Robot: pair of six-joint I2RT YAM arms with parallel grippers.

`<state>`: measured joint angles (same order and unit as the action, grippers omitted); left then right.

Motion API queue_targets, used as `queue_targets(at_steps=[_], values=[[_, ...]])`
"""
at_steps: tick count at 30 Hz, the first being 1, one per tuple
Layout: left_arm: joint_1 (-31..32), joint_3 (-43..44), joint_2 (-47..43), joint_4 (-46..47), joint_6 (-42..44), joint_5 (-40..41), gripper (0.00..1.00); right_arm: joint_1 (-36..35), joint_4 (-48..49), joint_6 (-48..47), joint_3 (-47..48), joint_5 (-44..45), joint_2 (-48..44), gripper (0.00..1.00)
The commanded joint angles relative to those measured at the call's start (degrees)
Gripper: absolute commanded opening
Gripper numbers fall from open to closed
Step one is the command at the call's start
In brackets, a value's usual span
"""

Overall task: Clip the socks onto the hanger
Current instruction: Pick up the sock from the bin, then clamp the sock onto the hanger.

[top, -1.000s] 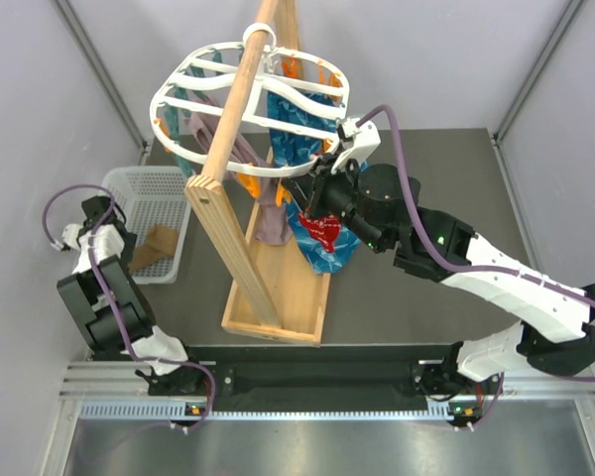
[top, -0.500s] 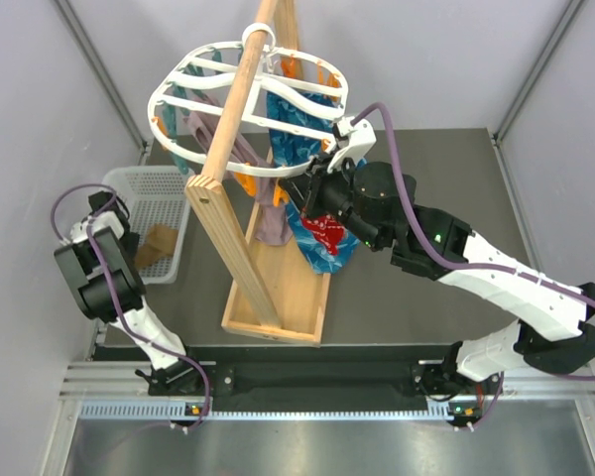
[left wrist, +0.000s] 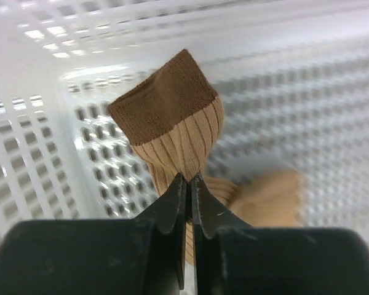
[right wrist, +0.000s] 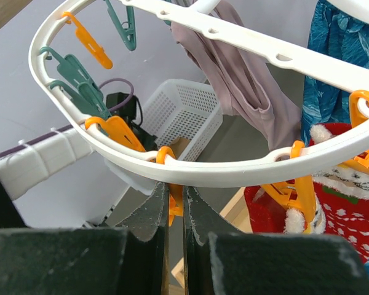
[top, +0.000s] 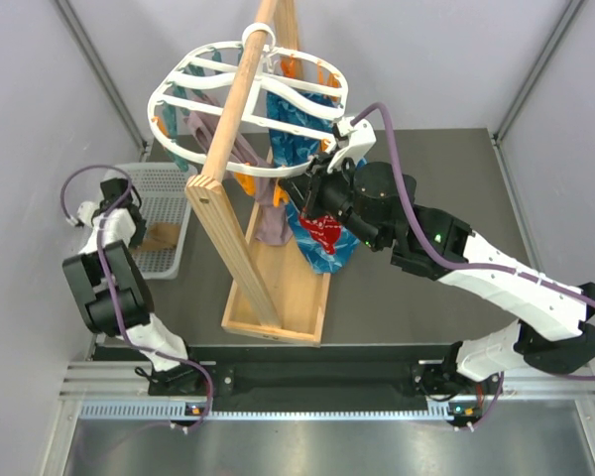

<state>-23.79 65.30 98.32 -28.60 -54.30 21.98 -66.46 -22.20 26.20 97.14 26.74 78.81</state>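
Squeezed shut on the tan-brown sock point(left wrist: 172, 123) is the left claw point(left wrist: 189, 181). The sock is being pinched at its ribbed part, just under the darker brown cuff. The cuff is being pushed up above the two black fingers. The rest of the sock is being seen as a blur lower down, behind the fingers. All of this is being done inside the white mesh basket point(left wrist: 307, 117), and its holey walls are being seen all around the sock. From above, the basket is being seen at the left side of the dark table point(top: 426, 297), near the wooden pole stand point(top: 228, 129).

The hanger point(right wrist: 234, 169) is being carried high on that stand. An orange peg point(right wrist: 173, 203) dangling from the near rim of the white ring is being squeezed by the right claw point(right wrist: 175, 196). Its fingers are being pressed almost together around the peg. More orange and teal pegs are being seen along the ring. A red sock point(right wrist: 344, 212) with white spots is being held by orange pegs just beside the claw. A dull mauve sock point(right wrist: 246, 92) is being hung farther back, with a blue patterned cloth point(right wrist: 338, 43) beside it.
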Motion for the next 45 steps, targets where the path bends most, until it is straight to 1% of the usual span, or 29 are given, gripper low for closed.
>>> queue_targets(at_steps=[1, 3, 5, 7, 9, 12, 15, 16, 17, 18, 20, 22, 23, 25, 28, 29, 30, 33, 34, 35, 37, 38, 41, 45], values=[[2.6, 0.2, -10.1, 4.1, 4.1, 3.3, 0.00, 2.2, -3.4, -1.4, -1.7, 2.7, 1.0, 0.00], [4.4, 0.2, -13.2, 4.2, 5.3, 4.8, 0.00, 2.2, -3.6, -1.6, -1.7, 2.6, 1.2, 0.00], [5.7, -0.4, -18.3, 4.4, 6.9, 5.6, 0.00, 2.2, -3.6, -1.5, -2.0, 2.6, 1.0, 0.00], [7.9, -1.6, -23.8, 6.4, 9.5, 5.7, 0.00, 2.1, -3.2, -1.6, -2.1, 2.7, 1.2, 0.00], [10.3, -2.9, -27.0, 7.2, 11.1, 5.4, 0.00, 2.2, -3.4, -1.6, -1.7, 2.3, 1.4, 0.00], [13.7, -4.3, -32.9, 7.6, 13.4, 0.3, 0.00, 2.2, -2.8, -1.5, -1.8, 1.9, 1.5, 0.00], [17.3, -8.4, -39.7, 8.7, 14.8, -7.0, 0.00, 2.2, -2.7, -1.7, -1.5, 1.6, 2.1, 0.00], [17.9, -10.0, -43.4, 10.4, 15.4, -9.2, 0.00, 2.3, -2.7, -1.7, -1.5, 1.5, 2.3, 0.00], [18.4, -12.9, -45.1, 11.1, 16.0, -16.5, 0.00, 2.3, -2.5, -1.7, -1.8, 1.2, 2.2, 0.00], [18.5, -14.2, -46.9, 12.0, 17.8, -20.5, 0.00, 2.2, -2.2, -1.8, -2.0, 1.0, 2.3, 0.00], [19.1, -17.4, -51.2, 13.4, 18.5, -30.2, 0.00, 2.3, -2.1, -2.1, -2.0, 0.9, 2.5, 0.00], [19.5, -18.6, -54.4, 13.3, 19.2, -35.4, 0.00, 2.3, -2.1, -2.1, -2.0, 0.5, 2.5, 0.00], [19.7, -19.8, -55.5, 13.0, 19.6, -39.8, 0.00, 2.2, -1.9, -2.0, -2.3, 0.3, 2.3, 0.00], [20.0, -22.1, -58.9, 13.9, 20.2, -44.6, 0.00, 2.2, -1.1, -1.9, -3.0, 0.2, 2.0, 0.00], [20.3, -24.2, -63.1, 18.6, 19.9, -56.0, 0.00, 2.3, -1.1, -1.9, -3.1, -0.2, 1.5, 0.00], [20.4, -24.9, -64.0, 20.0, 19.8, -58.3, 0.00, 2.3, -0.7, -1.8, -3.8, -0.3, 1.2, 0.00], [20.6, -25.3, -64.6, 23.2, 19.0, -62.6, 0.00, 2.3, -0.3, -1.8, -4.2, -0.3, 0.7, 0.00], [22.1, -25.4, -64.8, 27.7, 17.0, -66.7, 0.00, 2.3, 0.0, -1.6, -4.6, -0.5, 1.0, 0.00], [22.5, -25.4, -64.6, 32.1, 16.1, -69.5, 0.00, 2.3, -0.1, -1.4, -4.5, -0.9, 1.1, 0.00], [23.1, -25.3, -64.3, 34.3, 15.5, -70.9, 0.00, 2.3, 0.0, -1.2, -4.7, -1.2, 1.1, 0.00], [23.6, -24.1, -63.3, 36.0, 15.3, -73.3, 0.00, 2.2, 0.0, -1.1, -4.3, -2.0, 1.4, 0.00], [26.1, -23.6, -62.7, 35.9, 16.1, -73.8, 0.00, 2.3, -0.2, -1.2, -4.1, -2.3, 1.5, 0.00], [29.2, -22.4, -61.4, 35.9, 16.5, -74.5, 0.00, 2.2, 0.0, -1.3, -4.2, -2.6, 1.3, 0.00], [33.5, -22.3, -60.5, 35.5, 17.7, -73.0, 0.00, 2.3, 0.0, -1.5, -4.0, -2.3, 1.3, 0.00]])
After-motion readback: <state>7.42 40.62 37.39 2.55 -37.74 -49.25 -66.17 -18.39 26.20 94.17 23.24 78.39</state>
